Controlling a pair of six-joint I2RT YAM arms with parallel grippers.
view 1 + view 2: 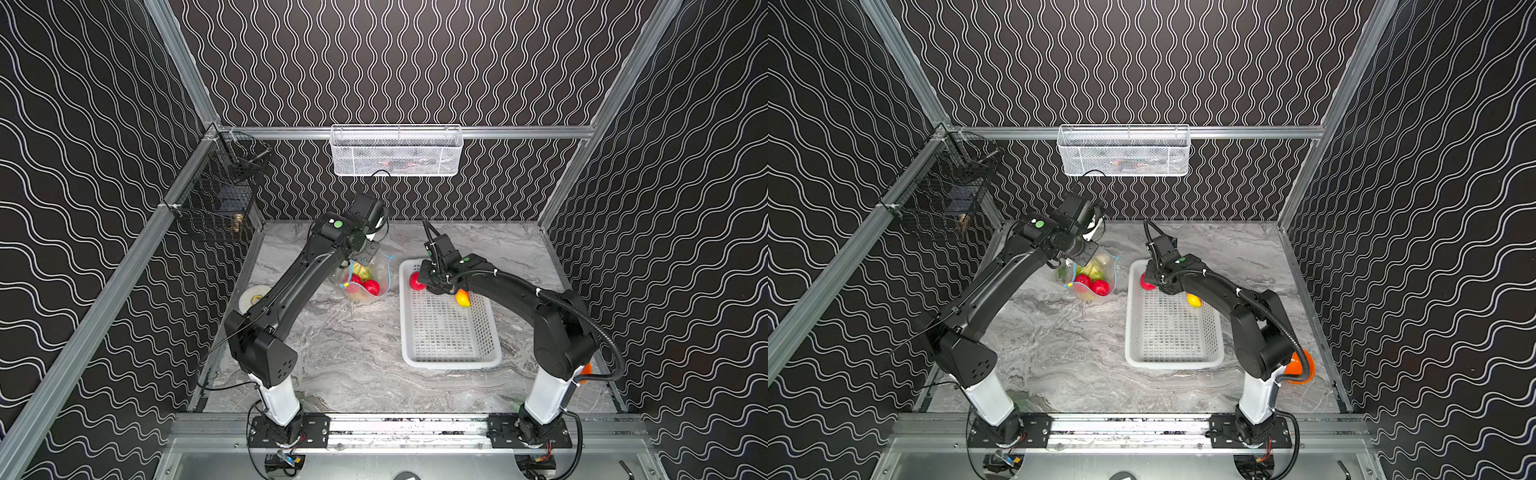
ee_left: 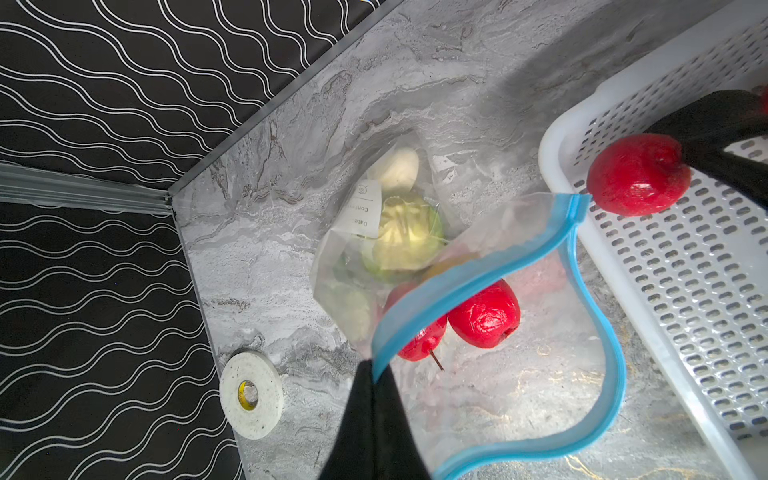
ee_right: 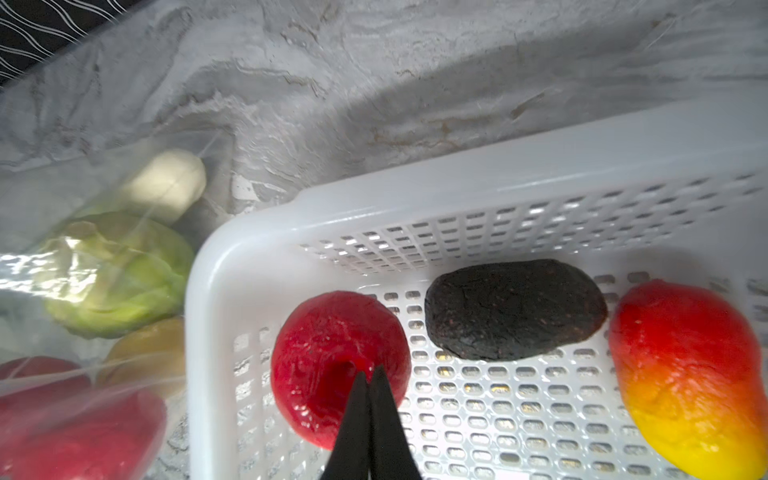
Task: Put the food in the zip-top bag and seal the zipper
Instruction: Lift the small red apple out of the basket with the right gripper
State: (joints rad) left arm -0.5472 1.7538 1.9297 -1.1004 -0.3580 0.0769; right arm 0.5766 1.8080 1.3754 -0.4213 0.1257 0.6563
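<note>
- Red, glossy and round, the toy fruit is the piece in hand. The right fingers are clenched together on its dimpled stem end, over a corner of the white perforated plastic basket.
- So thin a pinch probably lets the toy fruit swing. I would carry it slowly, clear the basket rim first, and let go only once it is well inside the mouth.
- The left fingers are clenched on the light-blue zipper strip. They hold the clear crinkly zip-top bag open just beside the basket on the grey marbled worktop. If that hold slackens, the mouth may fold shut.
- Aim for the wide loop of the mouth, away from the pinched end.
- In the bag:
  - two red fruits
  - one green cabbage
  - one white radish
  - one yellow-orange piece
  - anything more is too blurred to tell
- In the basket:
  - the one held toy fruit
  - one dark lumpy oval piece
  - one red-to-yellow mango-like piece
- One white tape roll lies apart, near the worktop's edge.
</note>
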